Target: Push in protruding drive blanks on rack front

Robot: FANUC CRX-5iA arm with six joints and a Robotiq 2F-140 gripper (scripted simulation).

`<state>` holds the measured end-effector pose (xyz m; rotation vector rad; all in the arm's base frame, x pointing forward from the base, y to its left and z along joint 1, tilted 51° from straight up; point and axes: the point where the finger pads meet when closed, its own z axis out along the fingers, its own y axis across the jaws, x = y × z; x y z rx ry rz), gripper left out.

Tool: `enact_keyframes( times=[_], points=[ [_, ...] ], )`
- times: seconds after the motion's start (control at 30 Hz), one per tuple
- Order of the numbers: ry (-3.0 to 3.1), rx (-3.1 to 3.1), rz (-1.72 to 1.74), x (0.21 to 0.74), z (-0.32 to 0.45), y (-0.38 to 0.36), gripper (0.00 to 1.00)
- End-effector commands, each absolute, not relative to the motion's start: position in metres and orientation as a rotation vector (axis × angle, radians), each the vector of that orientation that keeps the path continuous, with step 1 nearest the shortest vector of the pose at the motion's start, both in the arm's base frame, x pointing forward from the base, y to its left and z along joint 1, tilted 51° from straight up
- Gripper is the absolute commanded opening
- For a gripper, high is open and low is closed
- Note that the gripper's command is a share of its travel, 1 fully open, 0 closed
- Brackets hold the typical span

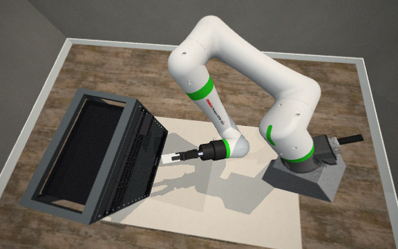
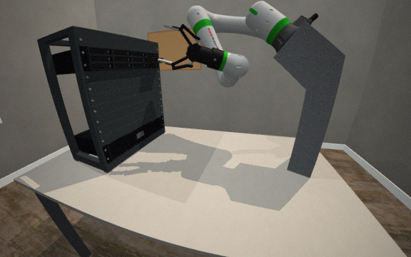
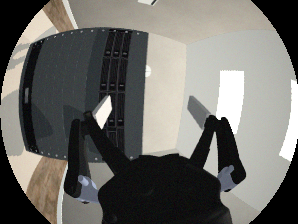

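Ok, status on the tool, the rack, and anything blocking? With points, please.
Tool [image 1: 170, 158] [image 2: 162, 43] [image 3: 150, 101] open, nothing held, pointed at rack front. Rack [image 1: 112, 152] [image 2: 84, 86] [image 3: 135, 100] upright on table [image 1: 254, 221] [image 2: 177, 221]. Nothing seen blocking between them; contact can't be told.

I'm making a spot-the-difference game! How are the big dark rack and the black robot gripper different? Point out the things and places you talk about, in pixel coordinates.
The big dark metal rack [image 1: 112, 162] [image 2: 88, 96] [image 3: 55, 95] stands on the table; the black two-fingered gripper [image 2: 163, 43] [image 3: 150, 101] is up in the air. The rack is boxy; the gripper has thin, spread fingers. Both look mostly dark.
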<state>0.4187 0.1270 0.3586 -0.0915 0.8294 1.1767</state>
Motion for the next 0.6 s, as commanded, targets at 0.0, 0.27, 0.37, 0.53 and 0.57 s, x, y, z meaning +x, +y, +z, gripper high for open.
enact_keyframes(
  times=[0.0,0.27,0.37,0.53,0.57],
  points=[
    [0.802,0.017,1.181,0.426,0.363,0.112,1.0],
    [0.763,0.159,1.173,0.434,0.364,0.086,1.0],
    [0.753,0.193,1.168,0.436,0.364,0.08,1.0],
    [0.73,0.266,1.157,0.439,0.362,0.065,1.0],
    [0.726,0.279,1.154,0.439,0.361,0.062,1.0]
  ],
)
